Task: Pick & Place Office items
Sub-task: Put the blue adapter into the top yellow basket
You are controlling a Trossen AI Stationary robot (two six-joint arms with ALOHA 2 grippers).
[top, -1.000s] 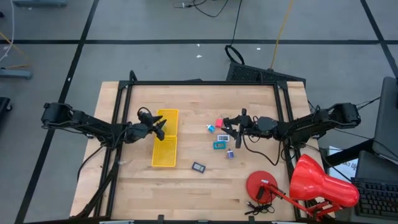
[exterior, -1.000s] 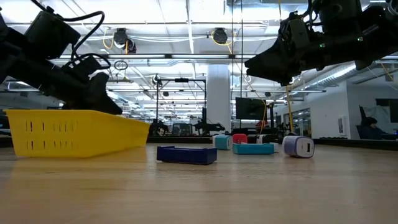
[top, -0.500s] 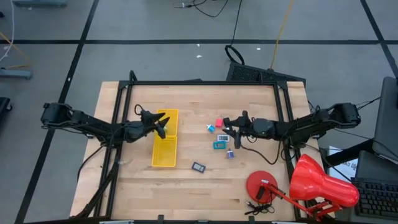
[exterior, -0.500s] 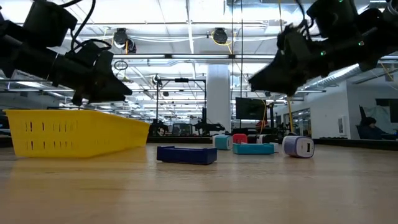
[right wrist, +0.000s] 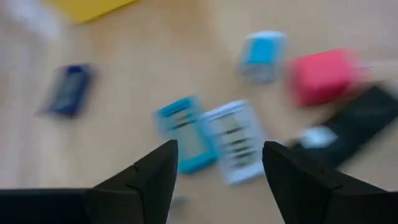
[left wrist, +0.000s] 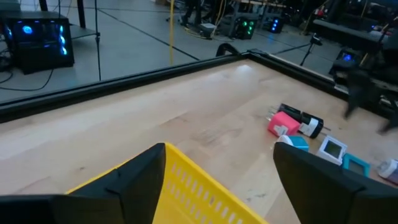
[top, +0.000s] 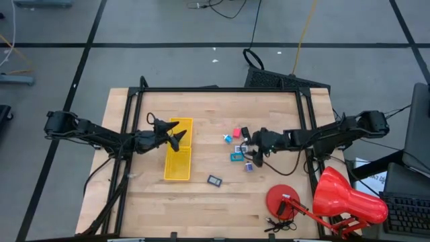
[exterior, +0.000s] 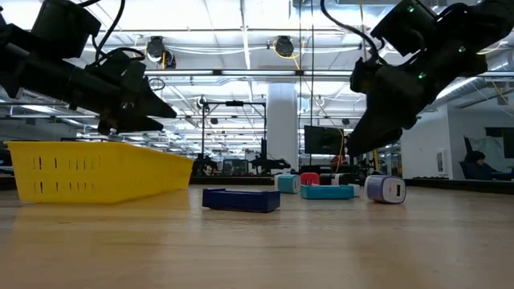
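Note:
Several small office items lie right of the table's middle: a pink-red one (top: 236,132), a black one (top: 245,132), a blue-and-white one (top: 228,138), a teal one (top: 236,156) and a purple one (top: 248,166). A dark flat rectangle (top: 214,180) lies nearer the front. My right gripper (top: 249,150) hangs open above the cluster, tipped down, over the teal item (right wrist: 183,134) and a white-and-blue one (right wrist: 233,140), touching nothing. My left gripper (top: 176,137) stands open above the far end of the long yellow tray (top: 178,165), with nothing between its fingers (left wrist: 134,177).
A large red desk lamp (top: 336,198) with its round base (top: 282,198) stands at the near right corner. A dark frame runs along the table's far edge and both sides. Bare wood lies between the tray and the item cluster.
My right gripper has gone down and slightly toward the table's near edge and tipped its fingers down over the item cluster. My left gripper has risen a little above the tray's far end and its fingers stand wider apart than before. The items have stayed in place.

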